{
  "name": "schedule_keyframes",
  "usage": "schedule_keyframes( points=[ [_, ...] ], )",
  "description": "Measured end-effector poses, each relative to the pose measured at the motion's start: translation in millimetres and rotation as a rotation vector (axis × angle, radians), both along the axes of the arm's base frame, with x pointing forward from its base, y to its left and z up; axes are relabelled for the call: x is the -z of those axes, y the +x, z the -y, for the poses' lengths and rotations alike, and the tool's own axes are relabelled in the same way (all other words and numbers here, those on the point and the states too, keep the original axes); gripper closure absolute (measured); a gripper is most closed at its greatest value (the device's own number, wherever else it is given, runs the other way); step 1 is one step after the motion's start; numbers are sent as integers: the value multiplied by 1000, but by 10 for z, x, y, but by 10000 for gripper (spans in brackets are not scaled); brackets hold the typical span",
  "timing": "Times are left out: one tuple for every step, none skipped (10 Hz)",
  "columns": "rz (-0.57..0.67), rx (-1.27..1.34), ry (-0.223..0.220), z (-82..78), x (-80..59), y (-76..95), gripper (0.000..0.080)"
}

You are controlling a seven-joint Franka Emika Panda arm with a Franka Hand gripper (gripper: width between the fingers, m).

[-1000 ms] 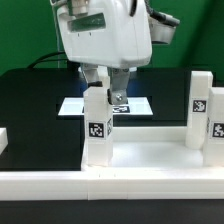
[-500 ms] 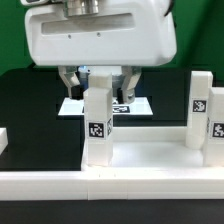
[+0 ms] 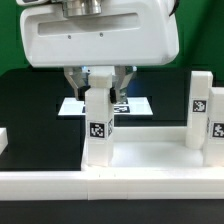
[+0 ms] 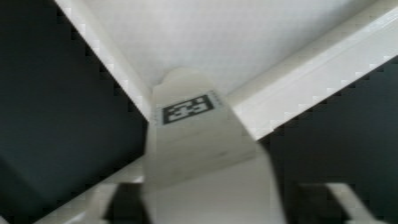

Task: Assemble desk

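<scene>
On the exterior view's left, at about nine o'clock, a short white block (image 3: 3,138) pokes in from the frame edge, well apart from the work. Moving right, a white post leg (image 3: 97,125) stands upright near the middle, tag facing the camera, its foot on the desk slab (image 3: 140,150), whose raised front rim runs along six o'clock. Directly above it, at twelve o'clock, hangs the arm, and the gripper (image 3: 98,78) straddles the leg's top: one finger (image 3: 74,82) shows on each side of the post, close against it, and the wrist view shows the tagged leg (image 4: 192,140) rising between the two dark fingers (image 4: 125,200). Whether the pads are truly clamped or only near the faces, I cannot tell. Judging from this, the step in hand is taking hold of this leg, probably to turn or seat it in its socket; the next move calls for a firm, square grip before any twist, so the post does not tip. Behind, just right of the leg, the marker board (image 3: 140,103) lies flat on the black table (image 3: 40,100). Further right, at three o'clock, two more tagged legs (image 3: 202,108) stand upright; they are clear of the gripper now, but would crowd a wide sideways swing.
</scene>
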State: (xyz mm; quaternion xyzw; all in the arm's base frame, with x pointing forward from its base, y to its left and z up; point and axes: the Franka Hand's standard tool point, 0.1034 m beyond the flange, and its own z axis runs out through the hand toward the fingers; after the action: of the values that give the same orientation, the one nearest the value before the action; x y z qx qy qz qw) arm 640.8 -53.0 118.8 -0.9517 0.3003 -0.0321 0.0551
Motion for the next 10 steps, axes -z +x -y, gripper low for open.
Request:
schedule_keyframes(
  points=[
    [-7, 85, 6, 26, -1, -4, 504],
    [-15, 181, 14, 30, 0, -5, 504],
    [-22, 264, 22, 34, 1, -5, 504],
    [-45, 487, 44, 47, 5, -12, 504],
    [-69, 677, 65, 66, 5, -20, 504],
    [-101, 855, 84, 39, -5, -11, 504],
    [-128, 988, 94, 29, -18, 12, 505],
    [-142, 1110, 105, 35, -27, 33, 505],
    [-143, 1243, 123, 40, -18, 40, 505],
    [-145, 1308, 126, 51, -15, 36, 505]
  ],
)
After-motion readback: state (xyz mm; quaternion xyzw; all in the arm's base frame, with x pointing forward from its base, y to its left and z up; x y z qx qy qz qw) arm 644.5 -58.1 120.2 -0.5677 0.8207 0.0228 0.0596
